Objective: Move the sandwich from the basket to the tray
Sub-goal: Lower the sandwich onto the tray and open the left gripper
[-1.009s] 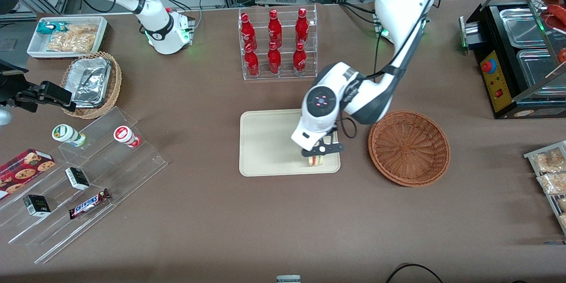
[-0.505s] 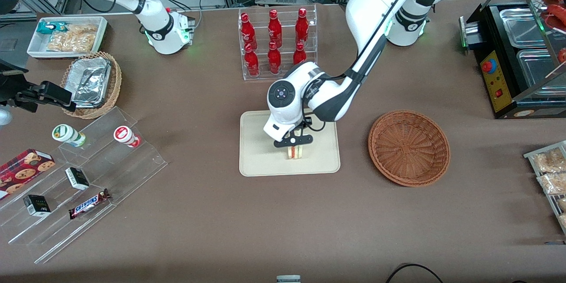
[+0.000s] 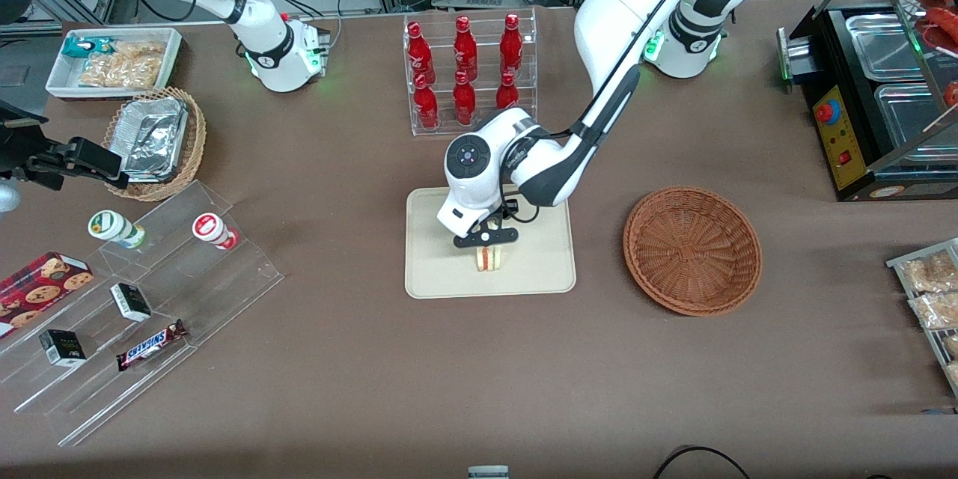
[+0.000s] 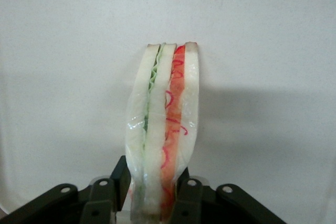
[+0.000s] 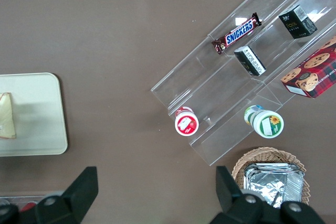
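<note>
Cream tray (image 3: 434, 269) rim well clear of gripper (image 3: 486, 238) jaws clamping sandwich (image 3: 489, 258).

Sandwich (image 4: 163, 129): soft pale bread under a glossy clear film wrap. Gripper (image 4: 152, 195): matt black plastic fingers closed on the wrap. Tray (image 3: 434, 269): smooth, matt cream surface. Basket (image 3: 692, 251): rough woven reddish-brown wicker. Table (image 3: 479, 374): matt brown covering, cloth-like.
</note>
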Robot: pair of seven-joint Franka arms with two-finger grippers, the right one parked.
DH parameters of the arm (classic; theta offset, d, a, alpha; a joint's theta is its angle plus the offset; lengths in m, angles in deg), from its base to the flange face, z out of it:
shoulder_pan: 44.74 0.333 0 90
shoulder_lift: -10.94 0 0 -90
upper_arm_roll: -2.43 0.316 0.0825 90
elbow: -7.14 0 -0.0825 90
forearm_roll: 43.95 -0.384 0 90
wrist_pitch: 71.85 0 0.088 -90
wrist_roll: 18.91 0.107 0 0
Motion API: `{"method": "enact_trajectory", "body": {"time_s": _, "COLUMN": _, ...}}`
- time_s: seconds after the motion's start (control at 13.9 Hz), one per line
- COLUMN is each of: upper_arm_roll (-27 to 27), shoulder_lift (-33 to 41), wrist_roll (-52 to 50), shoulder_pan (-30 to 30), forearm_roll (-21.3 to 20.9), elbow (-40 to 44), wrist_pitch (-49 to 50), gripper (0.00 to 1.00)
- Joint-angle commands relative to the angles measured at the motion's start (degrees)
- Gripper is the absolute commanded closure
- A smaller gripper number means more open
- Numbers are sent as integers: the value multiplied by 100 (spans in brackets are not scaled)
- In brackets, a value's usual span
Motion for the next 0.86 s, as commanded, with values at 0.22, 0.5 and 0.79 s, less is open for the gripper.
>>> {"method": "enact_trajectory", "body": {"time_s": 0.22, "upper_arm_roll": 382, "shoulder_lift": 481, "wrist_roll": -407, "shoulder_pan": -39, "forearm_roll": -109, "elbow": 95, "wrist_pitch": 376, "gripper": 0}}
{"method": "enact_trajectory", "body": {"time_s": 0.5, "upper_arm_roll": 873, "shoulder_lift": 947, "wrist_roll": -574, "shoulder_pan": -4, "forearm_roll": -66, "elbow": 95, "wrist_pitch": 905, "gripper": 0}}
{"method": "enact_trajectory", "body": {"time_s": 0.79, "upper_arm_roll": 1462, "shoulder_lift": 1484, "wrist_roll": -295, "shoulder_pan": 22, "forearm_roll": -13, "elbow": -274, "wrist_pitch": 1274, "gripper": 0}}
